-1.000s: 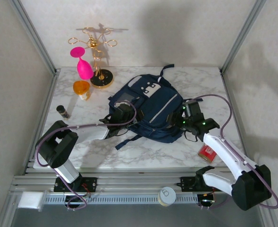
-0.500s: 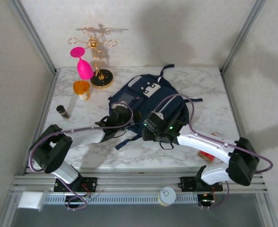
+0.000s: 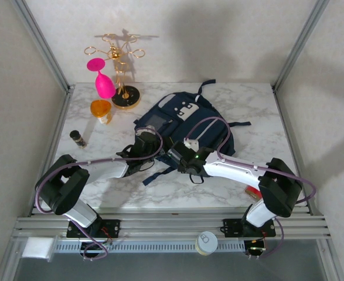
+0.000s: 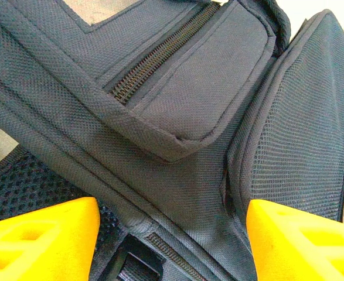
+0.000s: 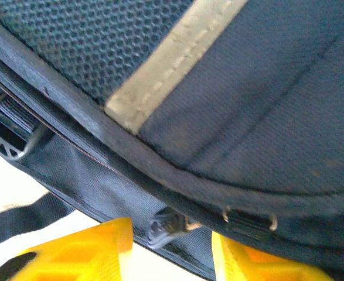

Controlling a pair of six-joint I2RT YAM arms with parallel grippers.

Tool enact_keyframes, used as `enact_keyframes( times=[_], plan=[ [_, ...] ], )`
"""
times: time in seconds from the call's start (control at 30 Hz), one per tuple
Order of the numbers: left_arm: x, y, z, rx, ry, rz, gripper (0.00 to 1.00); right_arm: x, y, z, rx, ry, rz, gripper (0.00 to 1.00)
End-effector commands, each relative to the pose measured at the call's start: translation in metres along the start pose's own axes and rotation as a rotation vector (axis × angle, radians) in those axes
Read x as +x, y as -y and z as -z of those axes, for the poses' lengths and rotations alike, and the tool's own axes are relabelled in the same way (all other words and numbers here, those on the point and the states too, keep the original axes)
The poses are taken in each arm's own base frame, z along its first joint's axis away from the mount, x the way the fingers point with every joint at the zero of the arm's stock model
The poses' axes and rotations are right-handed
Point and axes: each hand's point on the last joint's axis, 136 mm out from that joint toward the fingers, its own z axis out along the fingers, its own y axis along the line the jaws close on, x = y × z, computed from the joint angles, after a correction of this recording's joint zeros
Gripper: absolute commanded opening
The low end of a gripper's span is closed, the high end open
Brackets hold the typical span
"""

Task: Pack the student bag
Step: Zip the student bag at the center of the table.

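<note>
On the middle of the bench [image 3: 259, 117] I have the bag [image 3: 186, 120] lying flat. My left end effector [image 4: 172, 231] sits at its near-left side, its 2 fingers wide apart over the navy fabric. My right end effector [image 5: 172, 237] is at the bag's near edge, fingers apart, a zip pull [image 5: 167, 225] in the gap.

Bright, even overhead light fills the top view, and the worktop [image 3: 259, 108] reads pale without glare. The stand [image 3: 122, 70] throws a soft shadow up the back wall [image 3: 230, 35], and broad dim patches lie on that wall and the right one. Focus there is sharp. From the left wrist, the bag [image 4: 177, 117] weave is crisp, but the top right corner is blown white. The right wrist picture is softer and slightly blurred, with the worktop washed out at bottom left.
</note>
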Motion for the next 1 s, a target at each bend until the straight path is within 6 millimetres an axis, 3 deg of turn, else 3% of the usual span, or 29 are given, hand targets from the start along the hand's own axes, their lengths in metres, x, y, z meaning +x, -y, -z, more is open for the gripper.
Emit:
enact_keyframes(
  times=[0.0,0.27,0.37,0.57,0.73,0.87,0.97],
  plan=[
    [-0.005,0.005,0.002,0.031,0.017,0.026,0.66,-0.017,-0.009,-0.009,-0.03,0.071,-0.09,0.41],
    [-0.003,0.005,0.001,0.035,0.01,0.032,0.66,-0.019,0.01,-0.033,0.044,0.112,-0.141,0.37],
    [0.001,0.005,-0.001,0.043,-0.009,0.047,0.66,-0.022,0.011,-0.037,0.053,0.118,-0.138,0.32],
    [0.003,0.013,0.006,0.075,-0.006,0.082,0.66,-0.033,0.013,-0.017,0.026,0.163,-0.14,0.17],
    [0.01,0.018,0.013,0.081,0.012,0.125,0.68,-0.032,0.01,0.002,-0.039,0.146,-0.103,0.11],
    [0.019,0.015,0.008,0.084,0.018,0.185,0.68,-0.027,0.015,0.013,-0.044,0.121,-0.054,0.09],
    [0.021,0.012,0.003,0.081,0.049,0.227,0.67,-0.023,0.008,0.019,-0.091,0.086,0.014,0.08]
  ],
)
